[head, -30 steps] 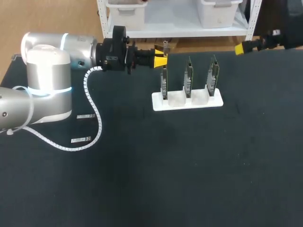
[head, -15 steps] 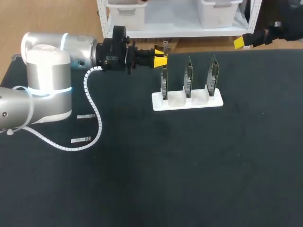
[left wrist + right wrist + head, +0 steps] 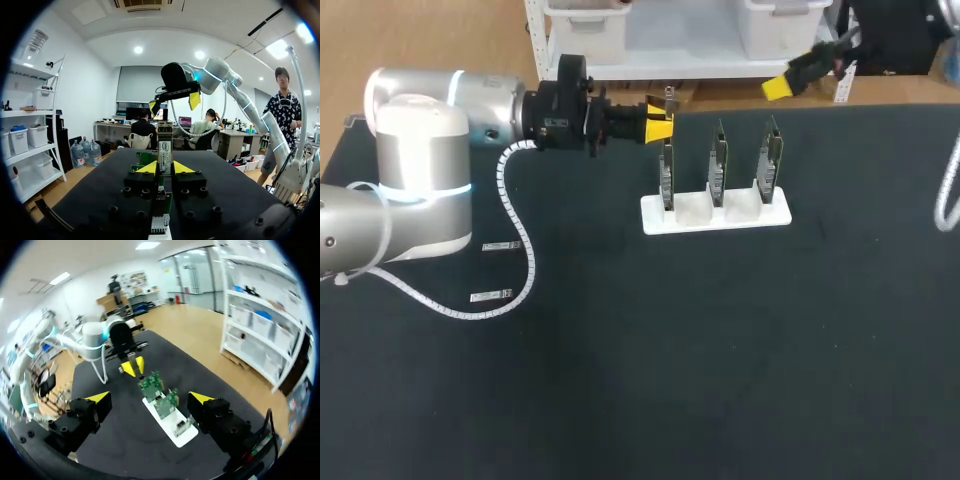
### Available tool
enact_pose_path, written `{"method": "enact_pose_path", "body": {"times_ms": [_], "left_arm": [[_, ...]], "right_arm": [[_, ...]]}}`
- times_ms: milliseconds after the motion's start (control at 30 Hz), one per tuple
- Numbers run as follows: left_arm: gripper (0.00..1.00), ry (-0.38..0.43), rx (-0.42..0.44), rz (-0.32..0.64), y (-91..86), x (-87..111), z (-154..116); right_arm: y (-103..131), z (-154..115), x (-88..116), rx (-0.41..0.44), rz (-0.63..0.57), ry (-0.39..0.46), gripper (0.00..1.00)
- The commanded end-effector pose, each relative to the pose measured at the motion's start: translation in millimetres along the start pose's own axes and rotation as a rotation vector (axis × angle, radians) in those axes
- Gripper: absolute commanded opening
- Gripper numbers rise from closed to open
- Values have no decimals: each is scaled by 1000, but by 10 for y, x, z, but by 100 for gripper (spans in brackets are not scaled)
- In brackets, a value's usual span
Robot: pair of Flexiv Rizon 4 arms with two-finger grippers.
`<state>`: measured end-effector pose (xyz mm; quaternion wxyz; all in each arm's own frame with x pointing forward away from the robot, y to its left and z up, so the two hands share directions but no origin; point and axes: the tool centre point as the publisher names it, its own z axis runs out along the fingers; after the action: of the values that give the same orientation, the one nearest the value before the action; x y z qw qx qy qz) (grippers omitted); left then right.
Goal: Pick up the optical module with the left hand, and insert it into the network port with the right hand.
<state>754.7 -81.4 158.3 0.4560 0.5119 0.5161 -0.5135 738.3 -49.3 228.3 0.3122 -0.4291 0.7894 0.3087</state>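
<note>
Between left gripper (image 3: 165,168) fingers: optical module (image 3: 165,149) clamped | right gripper (image 3: 149,399) spread, empty | step: likely handover | next: right should grasp free end

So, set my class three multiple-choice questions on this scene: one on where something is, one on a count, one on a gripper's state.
1. The left gripper is: A) by the leftmost board; B) at the table's near edge; C) past the rightmost board.
2. Boards in the white stand: A) two; B) three; C) five.
3. The right gripper is: A) shut on a module; B) open, empty; C) shut on a board.
Answers: A, its yellow tips sit near that board's top; B, three stand upright; B, its fingers stand wide apart with nothing between.
</note>
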Motion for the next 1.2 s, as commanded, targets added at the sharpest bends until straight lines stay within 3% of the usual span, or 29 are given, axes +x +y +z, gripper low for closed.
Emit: {"method": "enact_pose_path", "body": {"times_ms": [33,567,867,1067,1200], "left_arm": [[0,1,5,0,27,3,5],[0,1,5,0,27,3,5],[0,1,5,0,27,3,5],[0,1,5,0,27,3,5],[0,1,5,0,27,3,5]], "right_arm": [[-70,43,-5,-153,8,-8,100],[-70,43,-5,-153,8,-8,100],[144,374,-357,-178,-267,15,100],[278,531,-417,-266,-422,38,100],[314,616,-405,-282,-454,65,100]]}}
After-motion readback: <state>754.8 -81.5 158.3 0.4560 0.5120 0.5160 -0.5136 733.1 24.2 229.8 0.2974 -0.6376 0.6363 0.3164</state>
